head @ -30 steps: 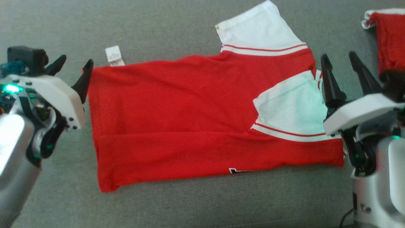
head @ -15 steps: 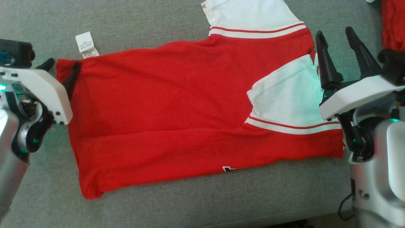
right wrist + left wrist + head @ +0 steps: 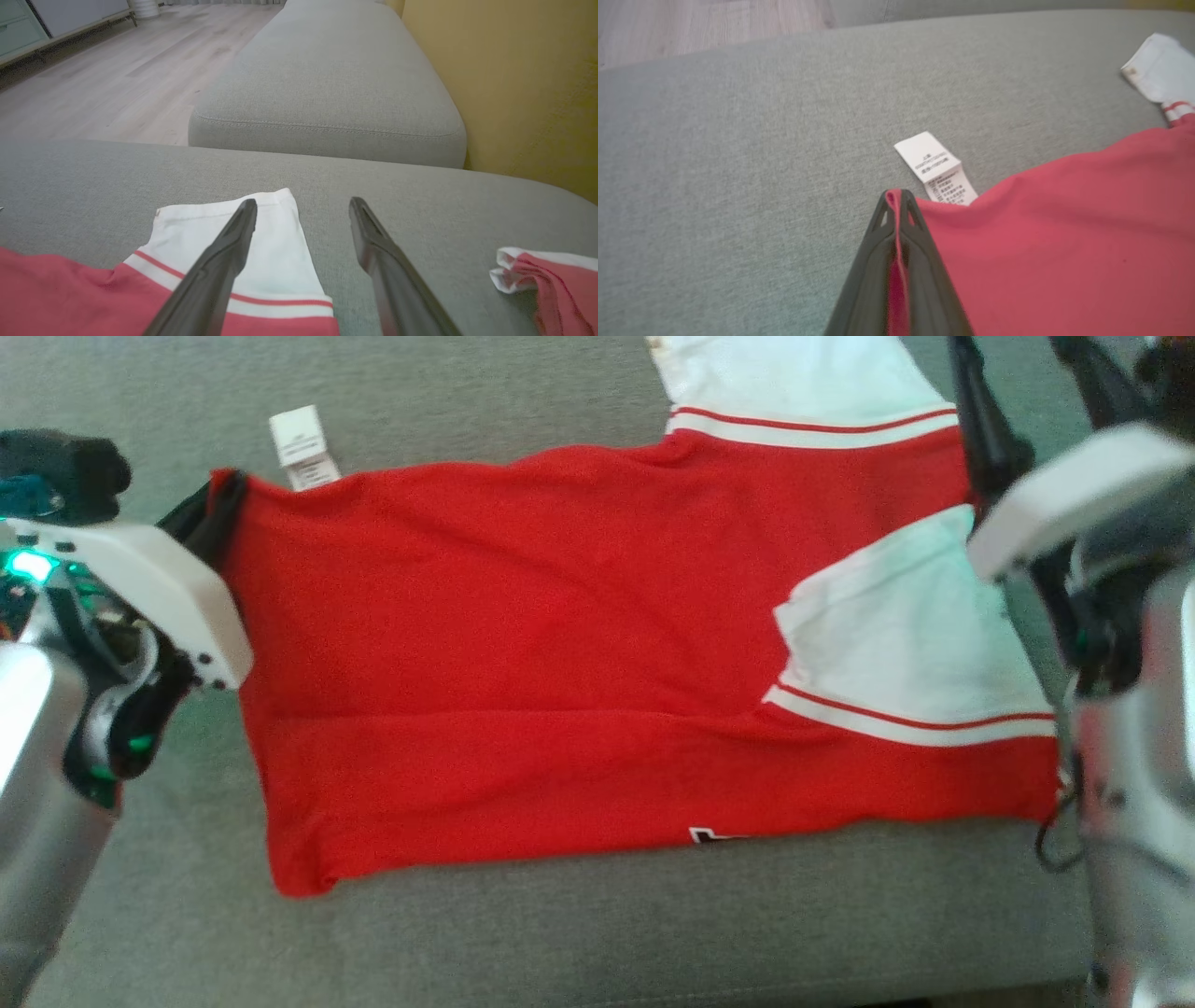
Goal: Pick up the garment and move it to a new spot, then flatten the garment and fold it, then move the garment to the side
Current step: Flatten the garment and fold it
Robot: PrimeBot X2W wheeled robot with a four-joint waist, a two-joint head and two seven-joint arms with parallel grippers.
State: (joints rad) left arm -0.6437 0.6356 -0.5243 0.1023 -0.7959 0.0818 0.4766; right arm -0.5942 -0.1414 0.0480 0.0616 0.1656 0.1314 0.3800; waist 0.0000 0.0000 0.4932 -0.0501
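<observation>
Currently | garment (image 3: 560,663): lies spread flat across grey cushion (image 3: 560,933), white sleeves toward the right | left gripper (image 3: 896,205): pressed together, pinches far-left hem corner, just beside white care label (image 3: 301,448) | right gripper (image 3: 302,205): spread wide, hovers over far-right sleeve (image 3: 275,242)
</observation>
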